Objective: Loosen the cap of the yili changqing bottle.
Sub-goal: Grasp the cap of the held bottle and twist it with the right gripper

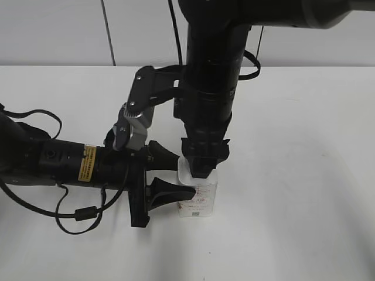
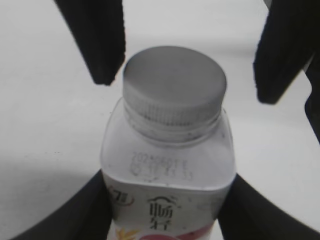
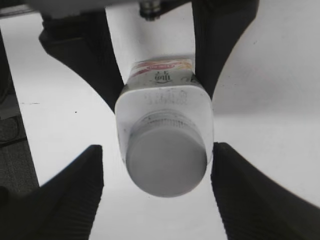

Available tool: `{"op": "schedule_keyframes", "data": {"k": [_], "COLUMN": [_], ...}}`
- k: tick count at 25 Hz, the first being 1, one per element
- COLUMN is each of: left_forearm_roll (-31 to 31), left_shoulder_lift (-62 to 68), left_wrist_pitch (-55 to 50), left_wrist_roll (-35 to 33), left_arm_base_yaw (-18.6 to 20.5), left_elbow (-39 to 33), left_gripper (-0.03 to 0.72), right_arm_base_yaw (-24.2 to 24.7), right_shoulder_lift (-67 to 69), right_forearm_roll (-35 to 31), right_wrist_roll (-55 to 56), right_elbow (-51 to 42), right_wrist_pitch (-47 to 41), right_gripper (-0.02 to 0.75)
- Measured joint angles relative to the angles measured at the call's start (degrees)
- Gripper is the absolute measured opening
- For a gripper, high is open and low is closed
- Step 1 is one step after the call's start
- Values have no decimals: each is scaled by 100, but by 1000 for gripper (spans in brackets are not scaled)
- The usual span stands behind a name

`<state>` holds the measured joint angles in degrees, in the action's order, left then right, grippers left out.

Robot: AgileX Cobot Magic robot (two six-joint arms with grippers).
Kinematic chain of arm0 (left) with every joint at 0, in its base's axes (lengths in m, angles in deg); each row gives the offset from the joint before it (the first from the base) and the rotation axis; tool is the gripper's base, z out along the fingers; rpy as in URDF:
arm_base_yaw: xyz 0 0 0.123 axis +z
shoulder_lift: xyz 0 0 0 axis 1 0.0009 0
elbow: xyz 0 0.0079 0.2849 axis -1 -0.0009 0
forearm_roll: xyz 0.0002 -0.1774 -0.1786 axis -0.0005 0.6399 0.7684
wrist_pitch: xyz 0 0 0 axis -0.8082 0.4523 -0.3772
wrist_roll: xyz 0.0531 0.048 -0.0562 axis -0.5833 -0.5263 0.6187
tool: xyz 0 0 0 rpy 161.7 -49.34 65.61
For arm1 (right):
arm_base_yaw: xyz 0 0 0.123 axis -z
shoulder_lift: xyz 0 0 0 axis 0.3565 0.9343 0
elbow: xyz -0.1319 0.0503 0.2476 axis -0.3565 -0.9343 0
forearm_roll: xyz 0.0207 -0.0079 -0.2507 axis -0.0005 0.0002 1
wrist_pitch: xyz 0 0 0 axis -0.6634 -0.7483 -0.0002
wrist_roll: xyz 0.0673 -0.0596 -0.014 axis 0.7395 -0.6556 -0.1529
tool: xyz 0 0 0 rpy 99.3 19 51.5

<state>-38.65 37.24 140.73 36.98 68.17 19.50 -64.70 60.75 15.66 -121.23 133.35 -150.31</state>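
The yili changqing bottle (image 1: pixel 198 200) stands upright on the white table, its label with pink-red marks facing the front. My left gripper (image 1: pixel 183 175) is shut on the bottle's body, one finger on each side (image 2: pixel 167 212). The white cap (image 2: pixel 174 80) sits on the neck and also shows in the right wrist view (image 3: pixel 166 162). My right gripper (image 1: pixel 202 167) hangs straight down over the cap and is open. Its fingers (image 3: pixel 157 150) stand on either side of the cap with a gap on both sides. In the exterior view the cap is hidden behind the right gripper.
The white table (image 1: pixel 293 175) stretches to a grey wall at the back. The left arm's body and loose black cables (image 1: pixel 70 213) lie on the table at the left. The right arm (image 1: pixel 211 70) stands upright over the middle.
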Motion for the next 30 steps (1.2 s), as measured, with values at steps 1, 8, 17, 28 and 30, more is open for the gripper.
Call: {"op": "schedule_keyframes", "data": {"k": [1,8,17,28,30], "left_forearm_roll": [0,0,0,0,0], "left_shoulder_lift": [0,0,0,0,0], "left_wrist_pitch": [0,0,0,0,0], "left_wrist_roll": [0,0,0,0,0], "left_arm_base_yaw": [0,0,0,0,0], "left_elbow": [0,0,0,0,0], "left_gripper": [387,387,386,386,386], "right_arm_base_yaw": [0,0,0,0,0], "right_shoulder_lift": [-8,-240,-282,-282,-282], "right_forearm_roll": [0,-139,101,177,177], "right_wrist_roll": [78,1641,6574,7323,7325], "right_elbow": [1,308,416,175,46], "right_wrist_pitch": [-11,-48,-55,-49,-56], "right_gripper": [534,534,535,533,529]}}
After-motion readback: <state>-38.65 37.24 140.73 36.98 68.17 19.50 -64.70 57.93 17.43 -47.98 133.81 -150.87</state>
